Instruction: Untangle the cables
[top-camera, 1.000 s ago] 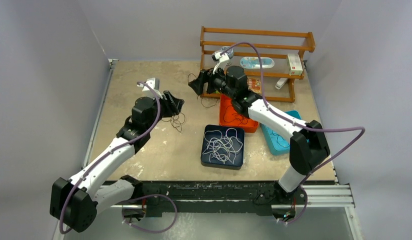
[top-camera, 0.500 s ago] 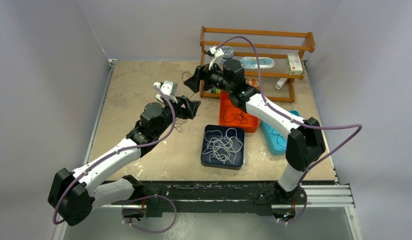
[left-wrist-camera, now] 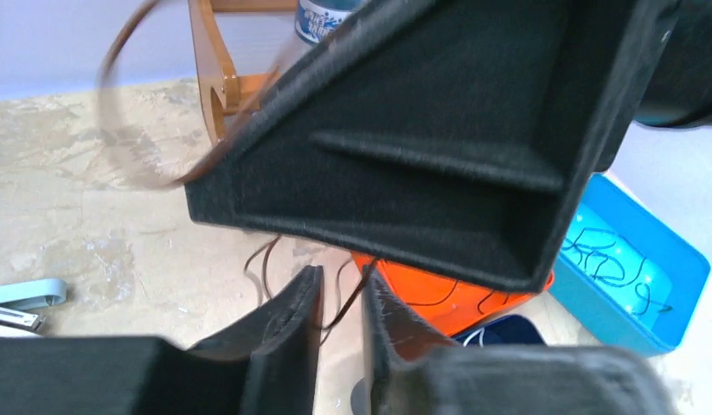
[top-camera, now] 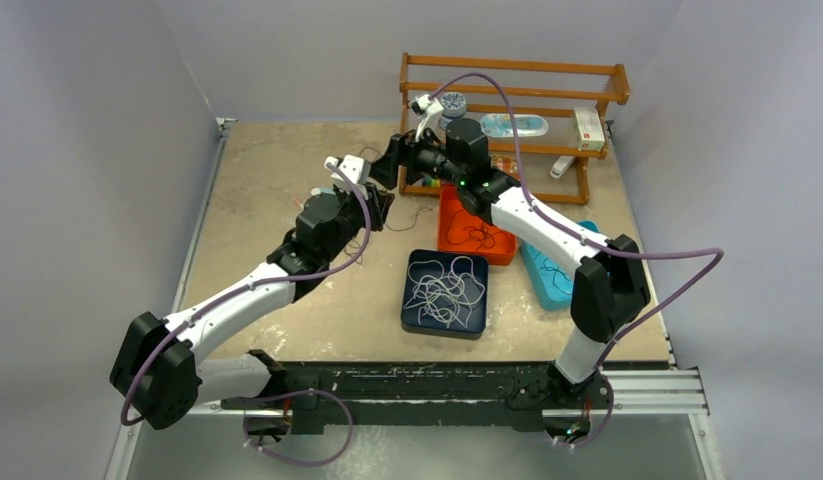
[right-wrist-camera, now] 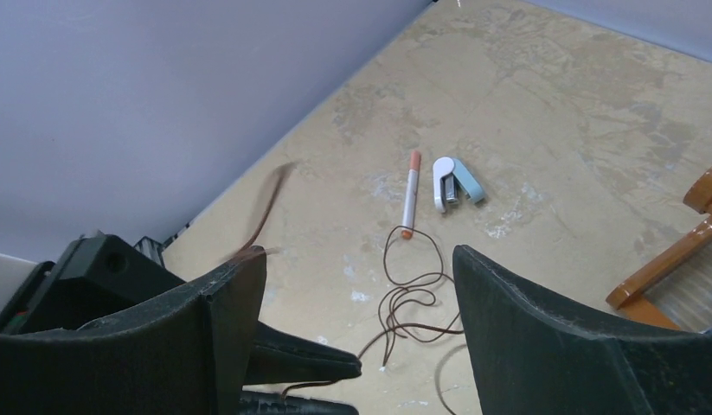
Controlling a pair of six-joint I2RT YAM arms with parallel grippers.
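Note:
A thin brown cable (right-wrist-camera: 413,294) lies in loose loops on the table and also shows in the top view (top-camera: 417,213). My left gripper (top-camera: 380,205) sits just below my right gripper (top-camera: 383,166). In the left wrist view my left gripper (left-wrist-camera: 342,298) is nearly closed, with a strand of the brown cable (left-wrist-camera: 264,264) running between its fingers. My right gripper (right-wrist-camera: 361,268) is wide open above it. A blurred brown strand hangs over its left finger (right-wrist-camera: 235,285). A white cable (top-camera: 445,290) lies in the dark blue tray (top-camera: 412,315).
An orange tray (top-camera: 499,252) and a light blue tray (top-camera: 537,275) each hold dark cables. A wooden rack (top-camera: 507,95) with small items stands at the back. A pen (right-wrist-camera: 411,192) and a stapler (right-wrist-camera: 454,180) lie on the table behind the cable.
My left arm has swung right and away from me, up to the right gripper, and is now closing on the brown cable. My right gripper has shifted slightly left.

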